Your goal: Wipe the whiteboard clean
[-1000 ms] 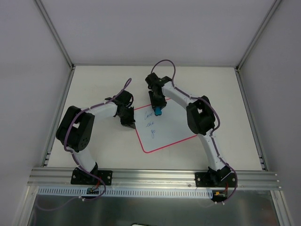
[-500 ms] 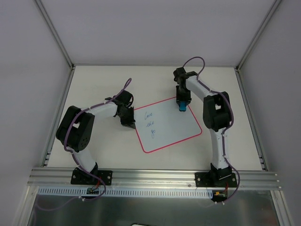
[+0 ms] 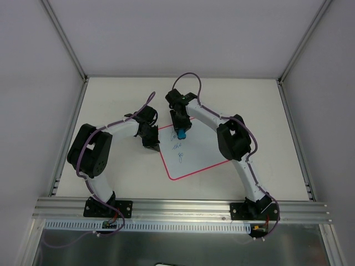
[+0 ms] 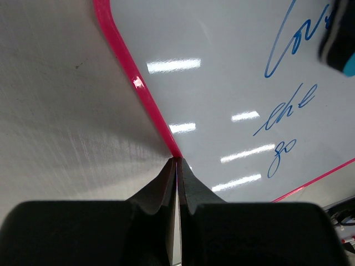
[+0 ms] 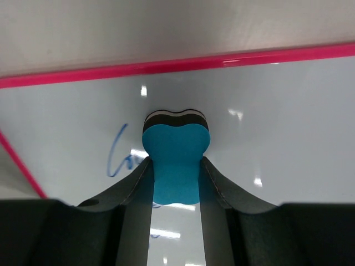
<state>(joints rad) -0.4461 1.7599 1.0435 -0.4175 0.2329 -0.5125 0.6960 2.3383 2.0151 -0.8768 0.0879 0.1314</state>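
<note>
White and flat, the whiteboard (image 3: 202, 149) lies tilted in the middle of the pale table (image 3: 260, 105), between the two arms, in the view from above. Blue writing (image 3: 178, 148) sits on its left part. The left gripper (image 3: 151, 142) points down at the board's left edge. The right gripper (image 3: 181, 134) is over the top left part of the board and pinches a small blue eraser (image 3: 182, 133).

In the left wrist view, the two black fingers (image 4: 161, 188) are pressed together, with only a thin line between them. Their tips touch the pink rim (image 4: 125, 55) of the board. Three blue scribbles show on the white, and the eraser peeks in at the top right corner.

In the right wrist view, the fingers (image 5: 216, 188) squeeze the eraser from both sides. Its black-and-white end seems to rest on the board, just below the pink rim, beside the start of a blue word.
</note>
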